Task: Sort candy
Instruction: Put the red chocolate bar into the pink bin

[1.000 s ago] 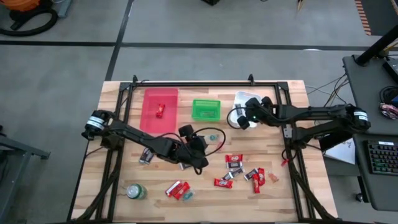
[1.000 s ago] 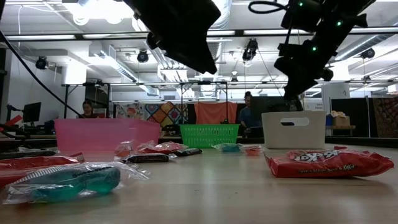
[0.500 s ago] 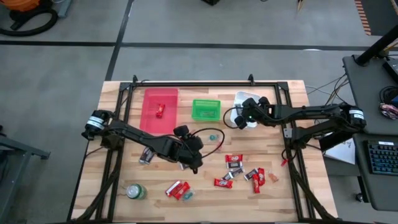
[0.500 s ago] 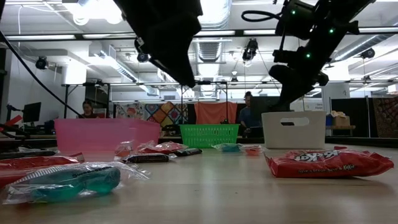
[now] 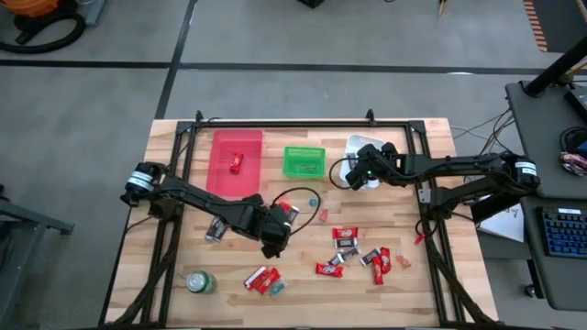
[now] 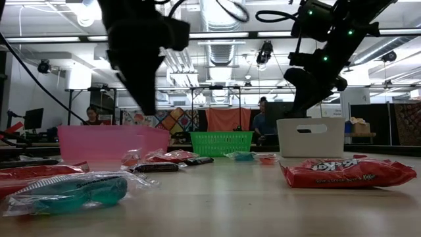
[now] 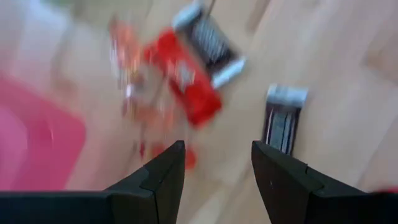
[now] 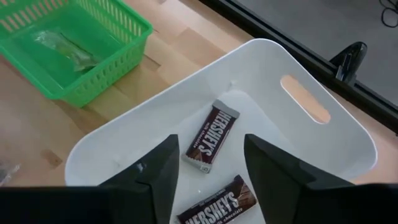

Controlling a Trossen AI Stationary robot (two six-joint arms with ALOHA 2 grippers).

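Right gripper [image 5: 359, 171] hangs over the white bin [image 5: 356, 145] at the back right of the table, fingers spread, nothing between them. Its wrist view looks at a slant into that white bin [image 8: 323, 146] and shows what the overhead cannot: two dark brown Hershey's bars [image 8: 211, 135] lying on the bin floor, one just beside the other, both clear of the fingers. That same view catches the green basket [image 8: 127, 37] beside the bin with a clear-wrapped sweet [image 8: 65, 45] in it.

Left gripper [image 5: 274, 236] is out over the middle of the table, fingers spread and empty. Its wrist camera, blurred, looks down on a red-wrapped candy [image 7: 186, 84] and two brown-and-silver ones [image 7: 283, 118] lying on the wood, with the edge of the pink tray [image 7: 34, 146] off to one side.

From above, the pink tray [image 5: 220, 170] holds one red candy [image 5: 236, 163]. The main scatter of candy [image 5: 362, 252] sits front right of centre, another red pair [image 5: 263, 279] front centre, near a round green can [image 5: 200, 281].

The low view alone gives the table-level picture: a teal sweet [image 6: 75, 191] close to the lens, a red Kit Kat [image 6: 348, 172] on the other side, and people seated in the room beyond
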